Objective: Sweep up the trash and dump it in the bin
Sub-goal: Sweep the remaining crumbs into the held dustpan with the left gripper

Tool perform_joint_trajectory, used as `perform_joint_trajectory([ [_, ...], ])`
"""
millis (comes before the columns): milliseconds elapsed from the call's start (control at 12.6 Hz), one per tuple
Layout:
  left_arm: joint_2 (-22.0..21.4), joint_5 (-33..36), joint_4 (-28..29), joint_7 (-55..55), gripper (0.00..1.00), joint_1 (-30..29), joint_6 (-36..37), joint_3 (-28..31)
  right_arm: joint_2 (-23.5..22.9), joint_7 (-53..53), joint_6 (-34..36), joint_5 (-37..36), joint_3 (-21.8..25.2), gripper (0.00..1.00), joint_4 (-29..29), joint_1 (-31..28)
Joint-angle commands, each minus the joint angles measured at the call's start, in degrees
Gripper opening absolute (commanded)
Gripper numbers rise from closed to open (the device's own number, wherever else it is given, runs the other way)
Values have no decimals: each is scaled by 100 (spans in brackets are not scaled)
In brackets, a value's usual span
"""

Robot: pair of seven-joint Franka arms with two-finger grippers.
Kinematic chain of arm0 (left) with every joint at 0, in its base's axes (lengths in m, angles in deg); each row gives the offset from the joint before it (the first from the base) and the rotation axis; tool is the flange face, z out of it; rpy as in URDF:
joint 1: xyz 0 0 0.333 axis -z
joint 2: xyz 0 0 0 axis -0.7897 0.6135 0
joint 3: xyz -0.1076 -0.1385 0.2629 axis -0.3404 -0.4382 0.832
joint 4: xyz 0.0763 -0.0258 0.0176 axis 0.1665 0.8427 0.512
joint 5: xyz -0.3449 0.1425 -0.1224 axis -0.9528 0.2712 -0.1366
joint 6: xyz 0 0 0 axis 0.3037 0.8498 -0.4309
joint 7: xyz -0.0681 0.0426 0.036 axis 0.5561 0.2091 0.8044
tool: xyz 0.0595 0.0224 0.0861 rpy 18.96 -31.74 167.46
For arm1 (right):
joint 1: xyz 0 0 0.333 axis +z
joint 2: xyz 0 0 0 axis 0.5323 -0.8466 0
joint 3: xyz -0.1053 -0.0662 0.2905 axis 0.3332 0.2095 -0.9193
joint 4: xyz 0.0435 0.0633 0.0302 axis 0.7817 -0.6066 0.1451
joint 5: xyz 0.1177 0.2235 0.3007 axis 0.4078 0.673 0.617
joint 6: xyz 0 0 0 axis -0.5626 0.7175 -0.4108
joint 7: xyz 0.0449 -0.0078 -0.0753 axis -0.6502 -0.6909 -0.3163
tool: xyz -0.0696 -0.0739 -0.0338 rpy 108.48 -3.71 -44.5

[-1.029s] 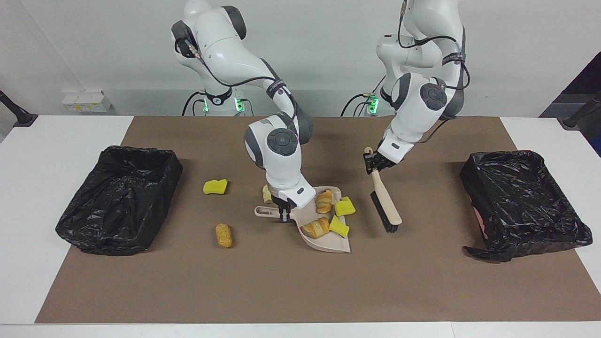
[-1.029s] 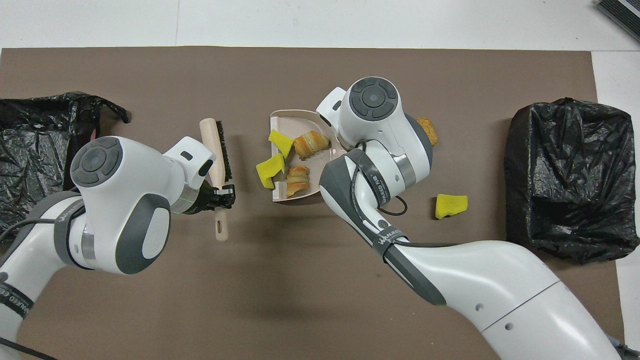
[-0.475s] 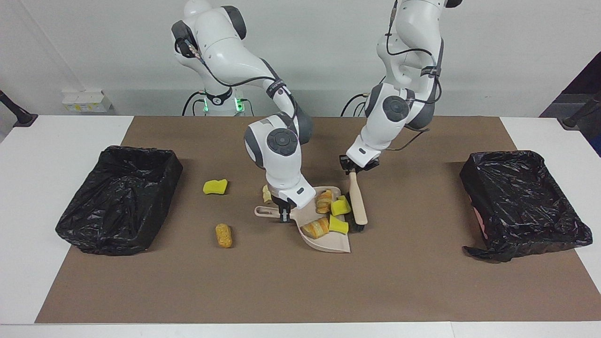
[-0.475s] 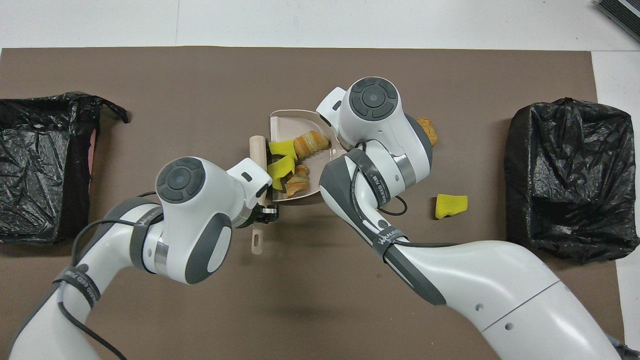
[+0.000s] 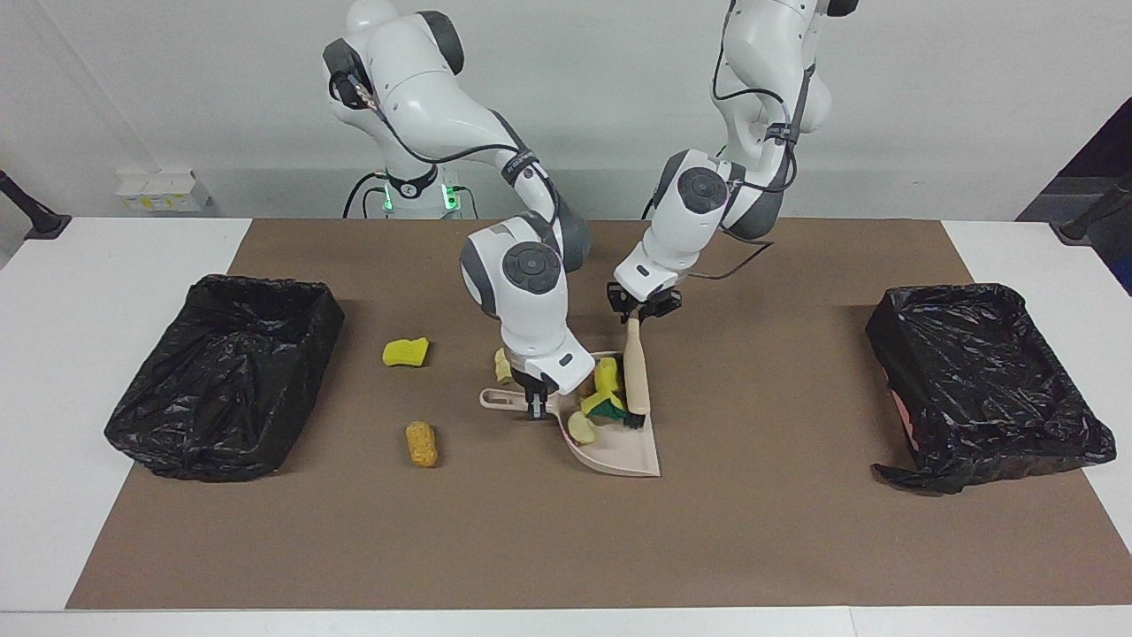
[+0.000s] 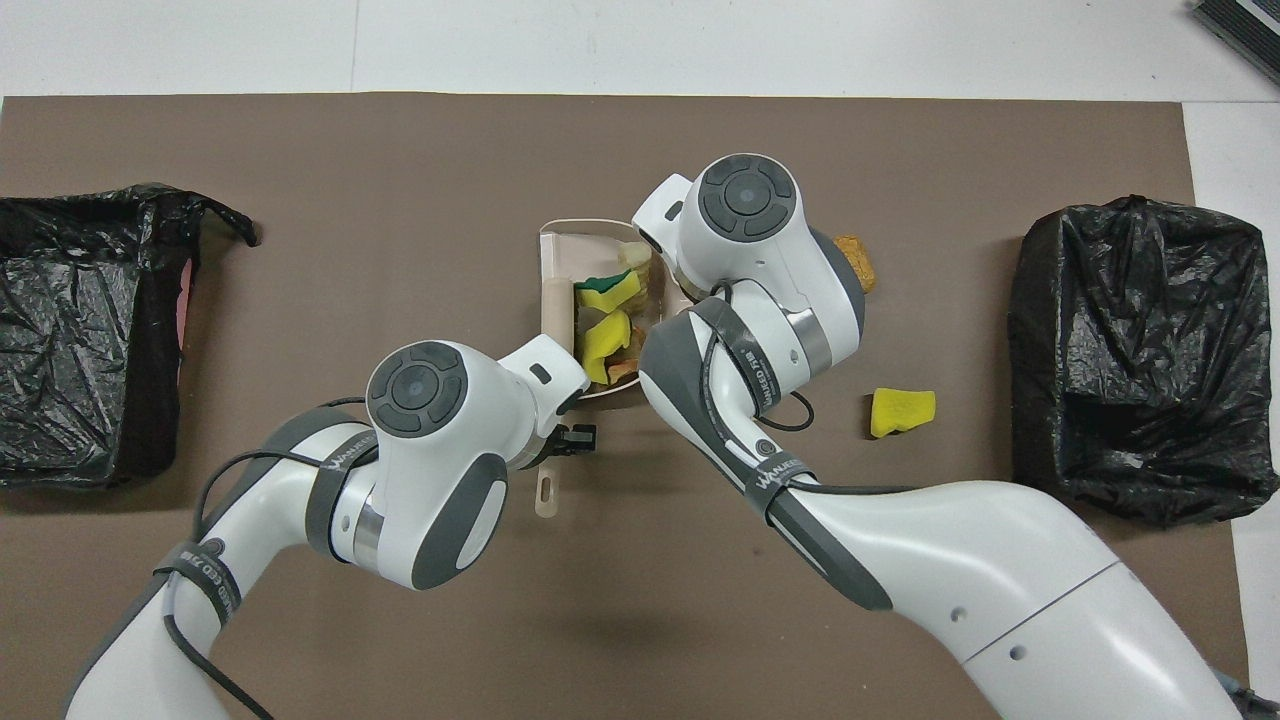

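While brush point(image 5: 637, 376) presses in, dustpan point(image 5: 632, 451) holds sponge chunks point(image 5: 606, 389).

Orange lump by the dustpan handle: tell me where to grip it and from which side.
Grip the orange lump across its narrow middle, coming straight down from above. It lies flat and alone on the mat, its long axis pointing toward and away from the robots, so its long sides are free for the fingers.

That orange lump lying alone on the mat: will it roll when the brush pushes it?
Probably: the orange lump looks rounded and oblong, so it may roll sideways or pivot. It seems small and light, so the brush could flick it past the dustpan.
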Motion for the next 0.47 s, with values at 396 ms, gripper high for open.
perform_joint_trajectory([
  [396, -116, 348, -67, 106, 0, -1005, 825, 32, -65, 93, -415, 222, -62, 0, -16, -73],
])
